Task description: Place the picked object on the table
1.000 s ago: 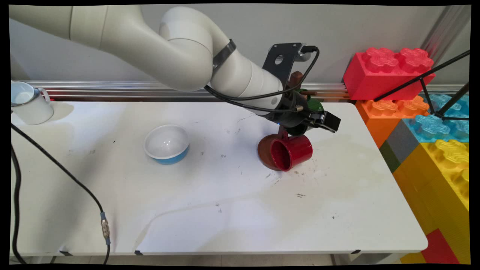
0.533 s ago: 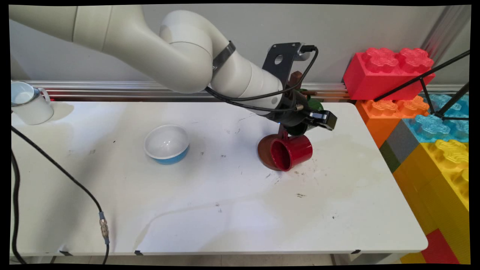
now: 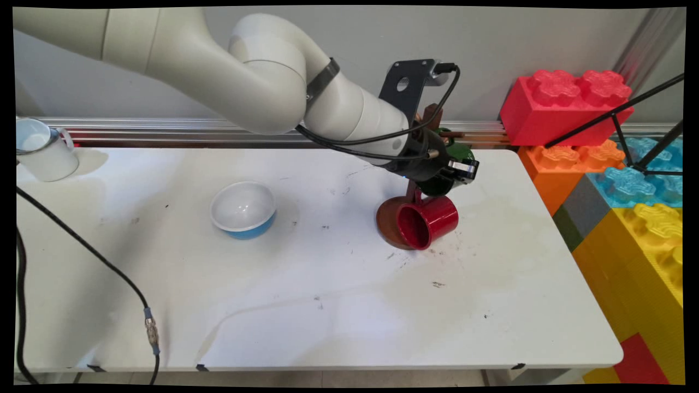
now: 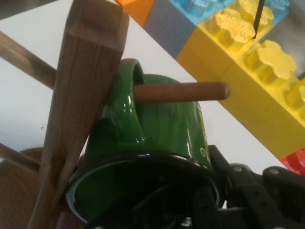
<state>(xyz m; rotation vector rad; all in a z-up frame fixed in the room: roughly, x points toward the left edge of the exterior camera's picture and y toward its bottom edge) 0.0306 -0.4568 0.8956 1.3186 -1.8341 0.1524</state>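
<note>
A wooden mug rack (image 3: 432, 117) stands on a round brown base (image 3: 386, 224) at the table's right middle. A red mug (image 3: 428, 221) hangs low on it, mouth toward the camera. A green mug (image 3: 438, 188) hangs higher by its handle on a peg (image 4: 181, 91). My gripper (image 3: 456, 172) sits at this green mug (image 4: 162, 129), and its fingers appear closed over the mug's right wall at the rim, one outside (image 4: 240, 188). The inner finger is hidden in the dark mouth. The rack post (image 4: 81, 109) leans across the left of the hand view.
A white bowl with a blue outside (image 3: 243, 210) lies left of the rack. A white enamel mug (image 3: 41, 150) stands at the far left corner. Large toy bricks (image 3: 568, 101) are stacked past the right edge. A black cable (image 3: 82, 245) crosses the left side.
The outer finger has drawn in toward the green mug and the hand has shifted slightly left. The red mug and rack have nudged a little to the right.
</note>
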